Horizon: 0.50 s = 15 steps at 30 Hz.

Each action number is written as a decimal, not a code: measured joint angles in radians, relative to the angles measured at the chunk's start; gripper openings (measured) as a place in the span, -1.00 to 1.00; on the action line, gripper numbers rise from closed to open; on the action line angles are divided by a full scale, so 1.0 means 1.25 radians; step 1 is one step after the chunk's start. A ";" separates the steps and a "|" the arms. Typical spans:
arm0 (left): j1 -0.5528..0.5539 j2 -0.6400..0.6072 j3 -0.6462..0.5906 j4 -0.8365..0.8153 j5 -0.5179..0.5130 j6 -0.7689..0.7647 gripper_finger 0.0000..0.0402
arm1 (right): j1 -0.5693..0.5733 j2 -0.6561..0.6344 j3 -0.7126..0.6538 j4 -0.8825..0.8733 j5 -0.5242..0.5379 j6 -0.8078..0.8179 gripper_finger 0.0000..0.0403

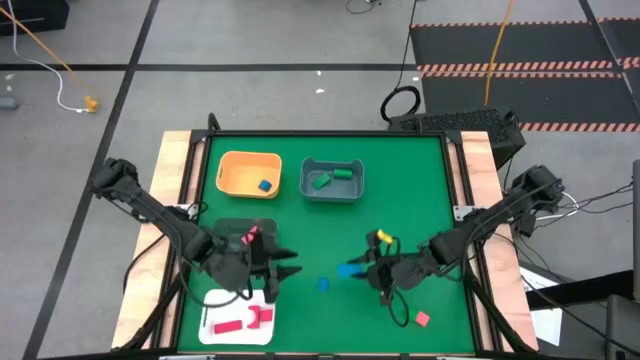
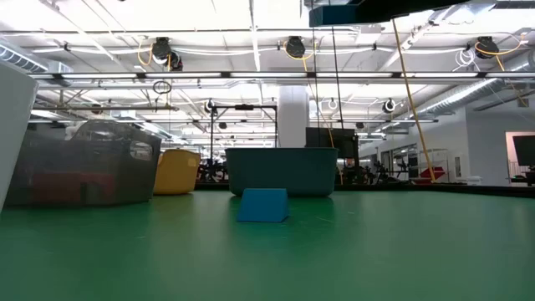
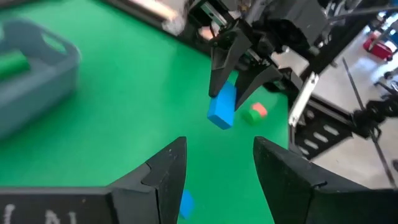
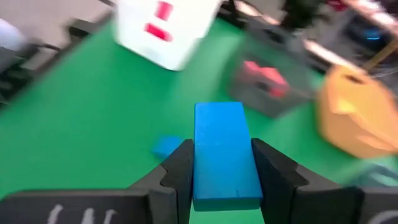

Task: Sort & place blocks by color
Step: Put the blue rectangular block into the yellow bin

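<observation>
Risk first, widest to narrowest. The desk point(image 1: 430, 170) is crowded along its lower half in the high view, and the two arms sit close there: the left pincer point(image 1: 283, 268), its fingers spread and holding nothing, hangs at lower centre-left, just left of the right pincer point(image 1: 362, 270). A carry toward the upper left of that frame could bring the arms together.

The right pincer is pinching a blue bar point(image 4: 222, 152) near one end, lifted clear of the desk at lower centre; the left wrist view shows the bar point(image 3: 222, 106) hanging tilted from the fingertips, so it may swing or slip out, I judge.

Where it should go is unclear. The orange bin point(image 1: 231, 163) at upper left already holds a small blue block point(image 1: 265, 185); the grey bin point(image 1: 310, 190) just right of it holds green blocks point(image 1: 344, 173); a white flat tray point(image 1: 212, 330) at lower left holds red bars point(image 1: 230, 326). A dark tray point(image 1: 222, 228) lies beside the left arm.

Loose pieces lie near: a blue cube point(image 1: 323, 284) sits on the desk between the pincers, just beside the held bar, and a red cube point(image 1: 422, 319) lies at lower right. A descending pincer could knock either.
</observation>
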 joint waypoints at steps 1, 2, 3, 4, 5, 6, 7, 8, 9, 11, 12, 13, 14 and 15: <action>0.011 -0.012 0.000 -0.001 0.000 0.022 -0.07 | -0.008 -0.017 0.000 -0.019 0.017 -0.006 -0.44; 0.020 -0.024 0.000 -0.006 0.000 0.043 -0.07 | -0.018 -0.032 0.000 -0.033 0.030 -0.009 -0.44; 0.029 -0.035 0.000 -0.014 0.003 0.060 -0.07 | -0.027 -0.043 -0.002 -0.040 0.038 -0.009 -0.44; 0.037 -0.043 0.000 -0.020 0.008 0.066 -0.07 | -0.036 -0.053 -0.007 -0.041 0.039 -0.010 -0.44; 0.045 -0.048 0.000 -0.021 0.011 0.066 -0.07 | -0.042 -0.063 -0.015 -0.042 0.039 -0.010 -0.44; 0.051 -0.054 0.000 -0.031 0.014 0.059 -0.07 | -0.048 -0.070 -0.023 -0.044 0.040 -0.008 -0.44; 0.053 -0.058 0.000 -0.045 0.018 0.051 -0.07 | -0.052 -0.075 -0.030 -0.044 0.041 -0.001 -0.44; 0.055 -0.063 0.000 -0.052 0.027 0.044 -0.07 | -0.055 -0.080 -0.038 -0.043 0.041 0.007 -0.44; 0.056 -0.065 0.000 -0.051 0.031 0.038 -0.07 | -0.056 -0.085 -0.047 -0.043 0.041 0.017 -0.44; 0.055 -0.066 0.000 -0.056 0.032 0.039 -0.07 | -0.057 -0.093 -0.063 -0.044 0.044 0.023 -0.44; 0.055 -0.067 0.000 -0.063 0.032 0.048 -0.07 | -0.057 -0.094 -0.069 -0.040 0.060 0.022 -0.44; 0.056 -0.068 0.000 -0.069 0.030 0.062 -0.07 | -0.057 -0.095 -0.075 -0.040 0.081 0.019 -0.44; 0.060 -0.070 0.000 -0.065 0.030 0.079 -0.07 | -0.057 -0.095 -0.082 -0.043 0.105 0.013 -0.44; 0.067 -0.071 0.000 -0.061 0.028 0.098 -0.07 | -0.059 -0.094 -0.087 -0.043 0.129 0.003 -0.44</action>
